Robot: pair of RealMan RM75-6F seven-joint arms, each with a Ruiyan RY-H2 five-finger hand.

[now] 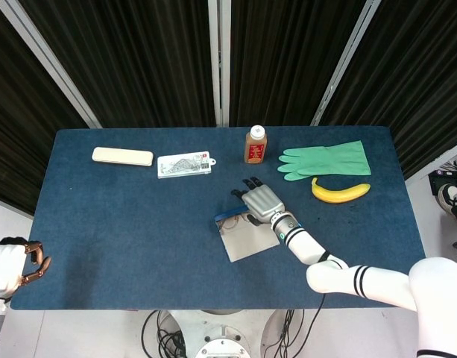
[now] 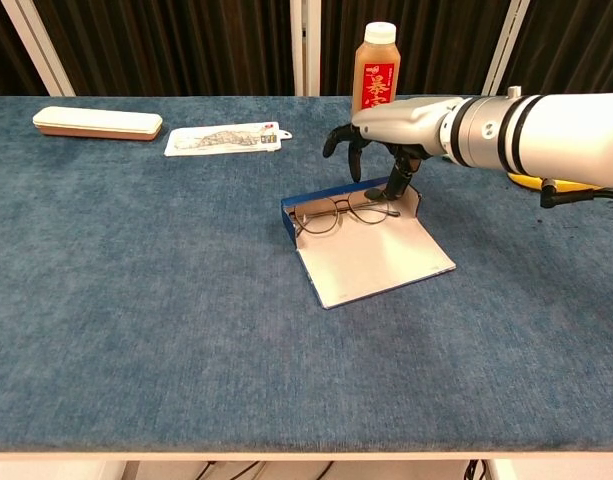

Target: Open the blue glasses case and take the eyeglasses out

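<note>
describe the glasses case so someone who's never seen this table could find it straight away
Start at the blue table and find the brown bottle at its far edge. Just in front of it, under the right hand, lies the blue glasses case. It alone lies open, its pale lid flat on the cloth and wire eyeglasses inside; the cream case far left is closed.

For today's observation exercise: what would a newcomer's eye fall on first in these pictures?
The open blue glasses case near the table's middle, its pale lid flat on the cloth and the eyeglasses lying in it. The white right hand hangs right above them, fingers reaching down. Behind stand an orange bottle, a green glove and a banana.
</note>
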